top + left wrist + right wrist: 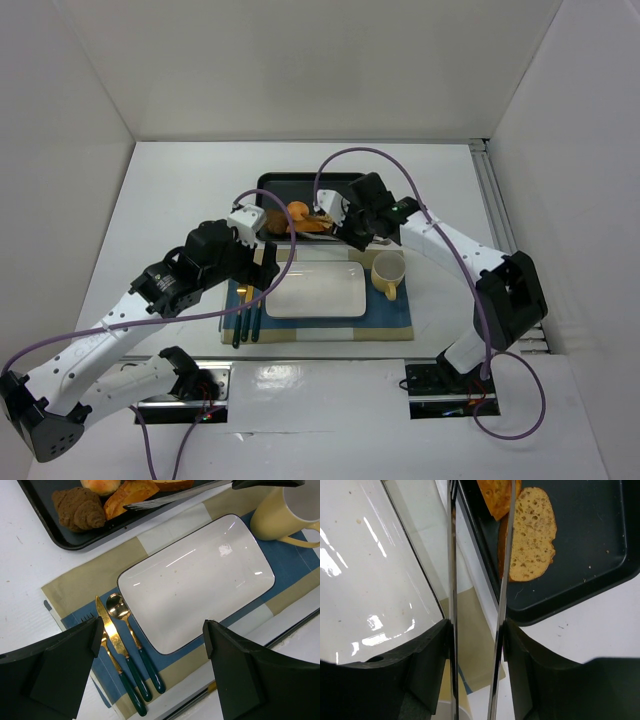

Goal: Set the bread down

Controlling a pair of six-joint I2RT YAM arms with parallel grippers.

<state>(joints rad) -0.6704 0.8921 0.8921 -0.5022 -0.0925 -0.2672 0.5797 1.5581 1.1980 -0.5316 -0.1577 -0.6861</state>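
Note:
A black tray holds several breads: a brown croissant, a round bun, an orange-brown piece and a flat slice. My right gripper is shut on metal tongs, seen in the top view at the tray's near edge. The tongs' arms reach over the breads, with the tips at the orange-brown piece; I cannot tell whether they grip it. The white rectangular plate is bare. My left gripper is open and empty above the plate's far-left corner.
A blue and beige placemat lies under the plate. A gold knife, a spoon and a fork with dark green handles lie left of the plate. A yellow cup stands right of it. White walls close in the table.

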